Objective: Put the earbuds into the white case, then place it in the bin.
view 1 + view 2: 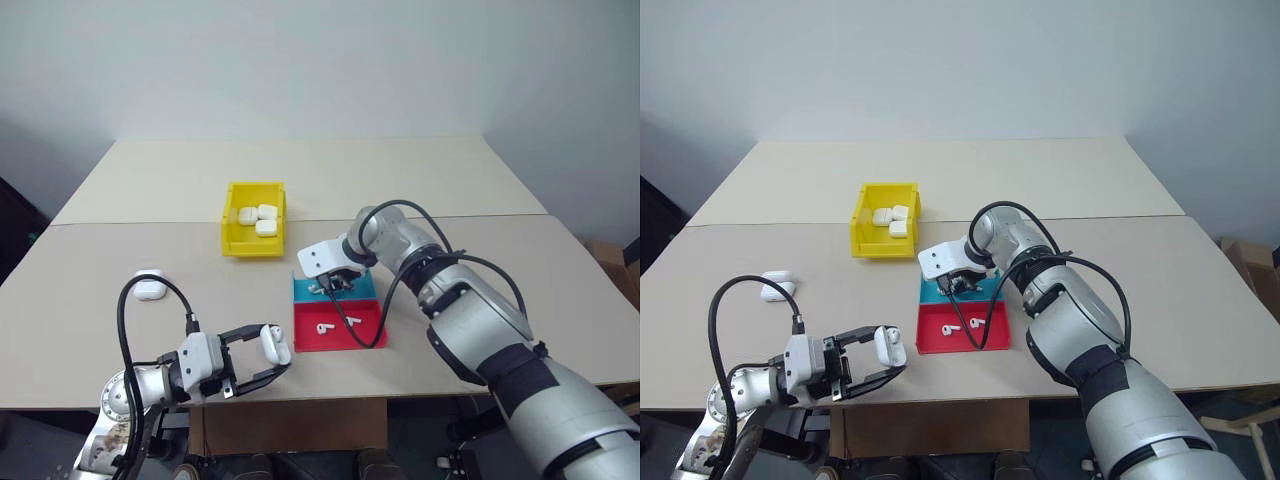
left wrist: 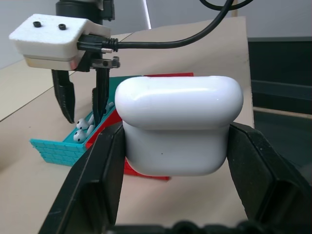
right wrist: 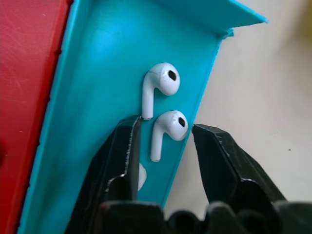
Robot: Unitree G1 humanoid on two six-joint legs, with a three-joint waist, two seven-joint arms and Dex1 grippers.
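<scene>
Writing none; left hand (image 1: 268, 357) grips white case (image 1: 274, 343), right hand (image 3: 163, 146) narrow.

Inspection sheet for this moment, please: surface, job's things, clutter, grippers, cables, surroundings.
Surface: beige table.
Job's things: white case in left gripper; three earbuds in the tray's blue part, two in its red part; bin holds three cases.
Clutter: spare case at the table's left.
Grippers: left shut on white case; right gripper open astride one earbud.
Cables: black cable looping on each arm.
Surroundings: plain wall.
</scene>
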